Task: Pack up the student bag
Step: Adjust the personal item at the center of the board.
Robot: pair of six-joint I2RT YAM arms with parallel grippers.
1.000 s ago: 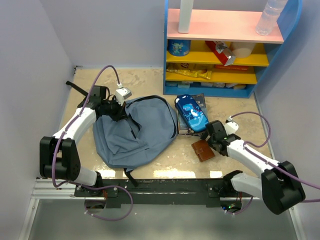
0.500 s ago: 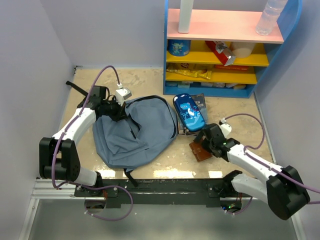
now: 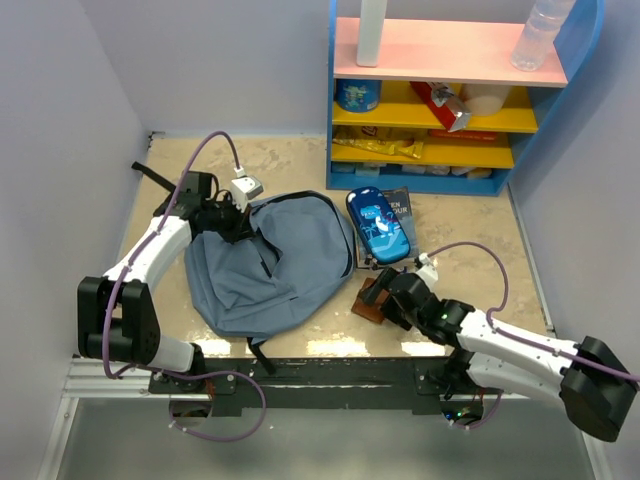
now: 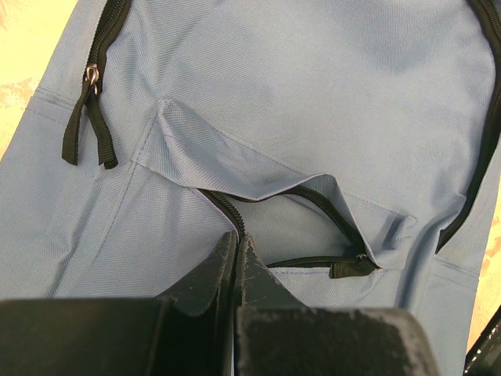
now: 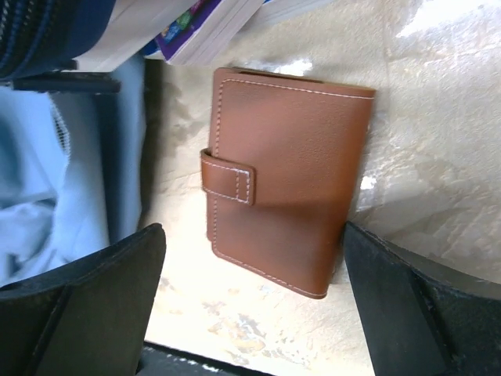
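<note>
Right gripper [image 5: 252, 233]: fingers [image 5: 102, 298] spread, one either side of the brown wallet [image 5: 286, 180], which lies flat on the table [image 5: 423, 117]. We cannot tell if they touch it.

Left gripper [image 4: 235, 239]: fingers pressed together at the zip edge of the bag [image 3: 270, 265] pocket [image 4: 313, 211]. We cannot tell if fabric is caught.

Bag lies flat, left of centre, with the wallet at its 4 o'clock and the blue case [image 3: 380, 225] at its 3 o'clock.

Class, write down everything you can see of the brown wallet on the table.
The brown wallet looks like leather, with pale stitching along its edges and a tab strap holding it closed. It lies flat on the beige table, beside the edge of the student bag. The right gripper is open, a finger on each side; contact is unclear.
</note>
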